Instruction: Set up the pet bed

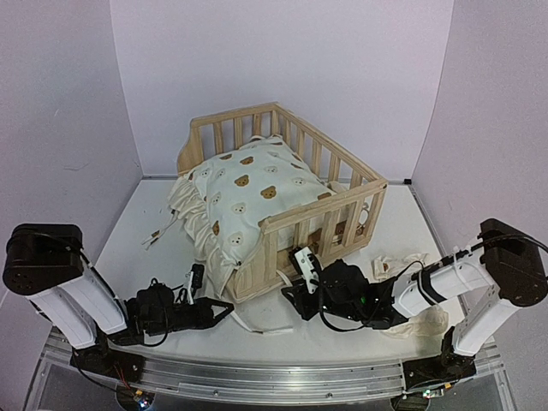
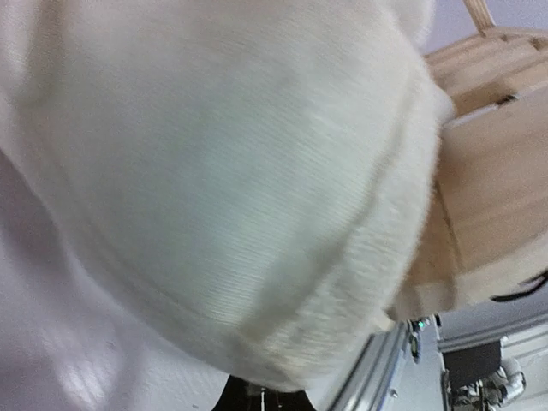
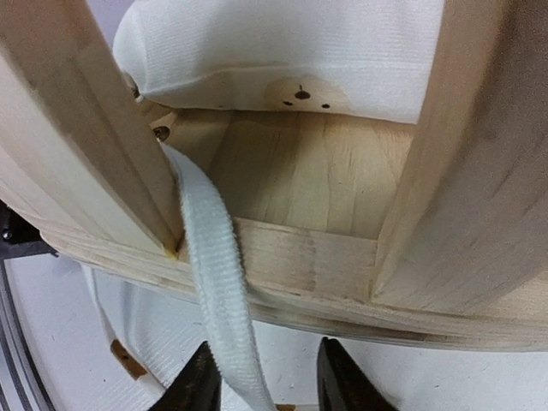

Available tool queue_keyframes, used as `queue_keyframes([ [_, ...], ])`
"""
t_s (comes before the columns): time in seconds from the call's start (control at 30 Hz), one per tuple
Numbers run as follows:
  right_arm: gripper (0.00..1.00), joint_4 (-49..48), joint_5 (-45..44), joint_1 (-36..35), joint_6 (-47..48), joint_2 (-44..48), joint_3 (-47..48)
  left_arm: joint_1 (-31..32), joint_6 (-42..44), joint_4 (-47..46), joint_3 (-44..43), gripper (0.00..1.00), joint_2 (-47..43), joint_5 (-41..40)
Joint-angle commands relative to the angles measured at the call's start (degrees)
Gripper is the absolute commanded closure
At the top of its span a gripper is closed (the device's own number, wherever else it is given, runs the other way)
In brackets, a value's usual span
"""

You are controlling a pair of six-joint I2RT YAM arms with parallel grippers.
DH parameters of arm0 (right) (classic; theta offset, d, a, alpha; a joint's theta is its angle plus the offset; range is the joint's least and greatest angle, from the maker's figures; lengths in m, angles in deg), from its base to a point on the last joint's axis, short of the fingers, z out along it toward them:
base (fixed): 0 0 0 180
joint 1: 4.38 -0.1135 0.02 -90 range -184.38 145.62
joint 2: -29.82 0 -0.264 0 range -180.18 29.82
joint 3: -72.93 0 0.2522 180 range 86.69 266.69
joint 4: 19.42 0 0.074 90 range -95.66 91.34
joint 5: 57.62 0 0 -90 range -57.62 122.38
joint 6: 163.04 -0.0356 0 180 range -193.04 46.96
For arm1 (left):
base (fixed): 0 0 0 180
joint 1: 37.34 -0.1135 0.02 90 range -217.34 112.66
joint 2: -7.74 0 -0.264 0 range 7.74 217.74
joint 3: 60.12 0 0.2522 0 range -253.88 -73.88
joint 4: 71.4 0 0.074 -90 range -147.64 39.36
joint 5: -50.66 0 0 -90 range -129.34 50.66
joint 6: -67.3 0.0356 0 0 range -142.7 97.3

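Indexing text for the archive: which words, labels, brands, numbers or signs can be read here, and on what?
No readable text in any view.
Cushion: bear-face print only, no words.
Pet bed: bare wood, no marks.
White part on the right arm: too small to tell if it bears text.

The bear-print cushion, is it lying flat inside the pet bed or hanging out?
Hanging out. The cushion sits bunched in the pet bed, its left edge spilling over the open side toward the table.
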Motion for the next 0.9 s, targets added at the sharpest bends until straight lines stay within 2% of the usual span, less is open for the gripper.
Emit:
queue_keyframes([
  [0.0,0.75,-2.4,-1.8,0.1,-0.4,1.9,2.5,1.6,-1.4,-1.6,0.0,1.0,-6.4,11.0],
  [0.13,1.0,4.6,-0.5,-0.2,-2.1,5.5,3.9,4.0,-1.5,0.4,-1.6,1.0,-10.2,15.8],
  [0.27,1.0,9.4,2.8,-0.6,-4.2,8.9,4.1,6.8,-0.6,3.5,-1.8,1.0,-15.7,15.1],
  [0.4,1.0,14.0,4.2,-0.8,-6.2,12.9,3.4,8.0,2.3,17.1,-4.2,1.0,-22.8,12.6],
  [0.53,1.0,18.4,4.2,-0.8,-7.2,17.2,2.1,8.1,4.9,25.8,-6.6,1.0,-27.8,9.0],
  [0.73,1.0,21.3,8.0,-1.2,-8.7,20.6,-1.4,8.4,6.9,29.1,-14.3,1.0,-21.0,13.5],
  [0.87,1.0,20.6,9.0,-2.4,-10.5,22.1,-4.7,8.7,7.9,29.0,-16.9,1.0,-17.0,13.0],
])
